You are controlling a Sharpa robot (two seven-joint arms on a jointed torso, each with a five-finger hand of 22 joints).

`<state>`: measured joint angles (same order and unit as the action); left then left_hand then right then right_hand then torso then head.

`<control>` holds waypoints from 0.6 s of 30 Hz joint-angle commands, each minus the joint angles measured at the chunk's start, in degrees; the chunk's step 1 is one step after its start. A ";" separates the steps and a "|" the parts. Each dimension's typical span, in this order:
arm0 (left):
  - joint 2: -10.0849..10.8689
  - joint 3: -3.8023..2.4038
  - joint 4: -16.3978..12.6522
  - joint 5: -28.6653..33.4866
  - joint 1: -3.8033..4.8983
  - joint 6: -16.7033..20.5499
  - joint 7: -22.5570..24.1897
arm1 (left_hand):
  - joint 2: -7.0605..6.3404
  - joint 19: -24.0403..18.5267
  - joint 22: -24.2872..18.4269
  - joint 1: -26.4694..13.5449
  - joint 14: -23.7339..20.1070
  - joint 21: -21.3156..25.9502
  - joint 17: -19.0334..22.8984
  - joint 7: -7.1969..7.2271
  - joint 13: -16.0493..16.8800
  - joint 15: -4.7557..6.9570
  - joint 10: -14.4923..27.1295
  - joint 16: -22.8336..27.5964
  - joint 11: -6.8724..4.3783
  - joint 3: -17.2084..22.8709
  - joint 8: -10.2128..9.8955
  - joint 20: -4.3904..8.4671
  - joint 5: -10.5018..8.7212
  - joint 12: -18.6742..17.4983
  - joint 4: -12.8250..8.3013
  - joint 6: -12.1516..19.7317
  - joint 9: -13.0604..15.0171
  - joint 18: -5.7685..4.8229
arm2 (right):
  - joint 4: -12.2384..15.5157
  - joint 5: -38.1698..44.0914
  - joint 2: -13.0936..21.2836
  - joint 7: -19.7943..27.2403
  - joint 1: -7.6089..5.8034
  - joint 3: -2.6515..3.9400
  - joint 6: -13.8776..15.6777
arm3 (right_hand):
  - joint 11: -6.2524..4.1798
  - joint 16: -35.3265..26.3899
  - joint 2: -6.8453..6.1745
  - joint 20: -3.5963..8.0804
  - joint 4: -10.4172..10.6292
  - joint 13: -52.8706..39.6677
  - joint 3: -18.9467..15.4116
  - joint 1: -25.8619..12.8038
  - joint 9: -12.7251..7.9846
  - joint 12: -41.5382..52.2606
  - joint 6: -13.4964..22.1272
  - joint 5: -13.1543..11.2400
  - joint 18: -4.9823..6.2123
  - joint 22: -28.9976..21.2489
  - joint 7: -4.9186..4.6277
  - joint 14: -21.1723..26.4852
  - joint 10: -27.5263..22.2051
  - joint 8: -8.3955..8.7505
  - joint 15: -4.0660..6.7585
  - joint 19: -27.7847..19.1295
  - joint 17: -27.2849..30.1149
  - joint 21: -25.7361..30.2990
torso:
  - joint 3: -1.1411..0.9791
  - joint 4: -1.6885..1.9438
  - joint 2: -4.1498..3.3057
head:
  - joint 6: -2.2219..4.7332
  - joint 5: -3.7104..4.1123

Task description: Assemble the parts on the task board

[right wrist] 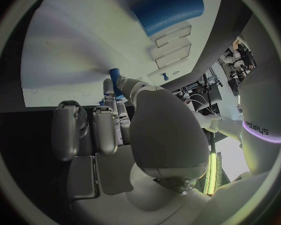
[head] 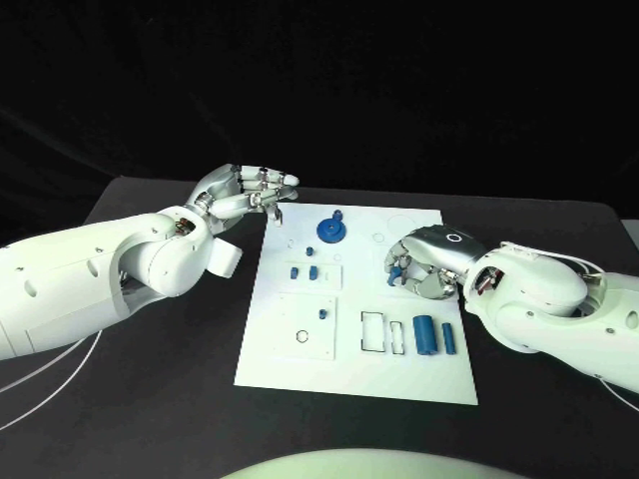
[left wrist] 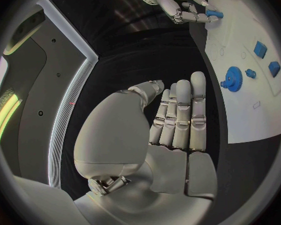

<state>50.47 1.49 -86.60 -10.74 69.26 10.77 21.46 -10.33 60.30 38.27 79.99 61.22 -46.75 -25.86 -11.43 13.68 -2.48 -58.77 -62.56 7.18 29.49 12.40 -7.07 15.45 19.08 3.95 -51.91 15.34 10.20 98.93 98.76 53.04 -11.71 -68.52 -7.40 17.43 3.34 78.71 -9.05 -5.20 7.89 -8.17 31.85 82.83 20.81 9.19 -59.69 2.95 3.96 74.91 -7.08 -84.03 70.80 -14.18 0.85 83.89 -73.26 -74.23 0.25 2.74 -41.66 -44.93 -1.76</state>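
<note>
- Task board (head: 284, 359): white plate flat on the black table (head: 147, 419), mid-table, long side running away from the robot.
- Left hand (head: 248, 192): hovers just off the board's far-left corner, over bare table. Fingers nearly straight in head view; in left wrist view they stand straight and pressed side by side (left wrist: 181, 117), thumb alongside. Nothing in it, no contact w/ board.
- Right hand (head: 417, 261): over the board's right edge, about mid-length. Pinches a small blue part (head: 393, 272) btwn thumb and a fingertip; other fingers bent beside it. Same pinch seen in left wrist view (left wrist: 214, 14), and in right wrist view the blue piece sits at the fingertips (right wrist: 114, 78), right over the white plate. Can't tell if the part touches the board.
- Blue gear (head: 331, 233): on the board's far end, near the centre line, close to the left hand but apart from it. A smaller blue bit (head: 335, 215) just beyond the gear.
- Two small blue blocks (head: 304, 271): side by side, board-middle, left of the right hand, nearer the robot than the gear.
- Two blue cylinders (head: 435, 335): lying side by side by the board's right edge, nearer the robot than the right hand; one looms large in right wrist view (right wrist: 167, 8).
- Slot outlines (head: 383, 333): rectangular recesses just left of the cylinders.
</note>
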 commanded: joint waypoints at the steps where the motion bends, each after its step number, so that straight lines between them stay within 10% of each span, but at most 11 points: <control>1: -0.06 -0.03 -0.12 0.11 0.04 -0.91 0.27 | 0.40 0.08 -0.09 -0.04 -0.43 0.29 0.05 0.12 0.05 -0.02 0.39 -0.24 -0.13 -0.17 0.10 -0.39 0.03 0.18 -0.16 0.44 -0.08 0.36 | 1.28 -0.01 0.43 0.44 -0.02 0.13 4.61 | -0.11 0.30 0.89 0.51 -0.18 0.20 0.10 0.01 0.96 -0.12 -0.47 0.18 -0.92 8.55 -0.03 -2.63 0.25 -0.54 0.35 1.57 -0.07 -0.22 | 0.05 0.02 0.06 | 0.07 0.09; 18: -0.66 -0.03 0.51 0.11 0.03 -1.10 0.26 | 0.45 0.09 -0.10 -0.08 -0.44 0.30 0.09 0.10 0.09 -0.03 0.49 -0.27 -0.11 -0.19 0.12 -0.40 0.02 0.32 -0.12 0.47 -0.10 0.36 | 9.56 -5.51 -0.80 1.07 -1.29 0.77 6.11 | -0.11 0.15 0.62 0.59 -0.52 0.13 0.18 -0.11 1.13 -0.27 -0.36 0.21 -0.85 8.43 -0.10 -2.57 0.25 -0.69 0.40 1.45 0.21 0.16 | -0.02 0.00 0.08 | -0.01 -1.39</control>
<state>50.03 1.49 -86.11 -10.75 69.26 10.71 21.39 -10.33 60.30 38.23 79.99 61.22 -46.75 -25.86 -11.43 13.67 -2.48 -58.56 -62.56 6.97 29.49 12.40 -7.06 15.45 19.08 3.95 -51.91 15.29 10.21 108.11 95.31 52.80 -11.37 -70.00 -6.61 22.91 3.32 78.71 -8.67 -4.92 7.73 -8.03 32.01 82.88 20.81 9.25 -59.88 3.00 3.95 74.95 -7.06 -84.03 71.19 -14.23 0.85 84.01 -73.13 -74.22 0.27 2.68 -41.56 -44.79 -2.71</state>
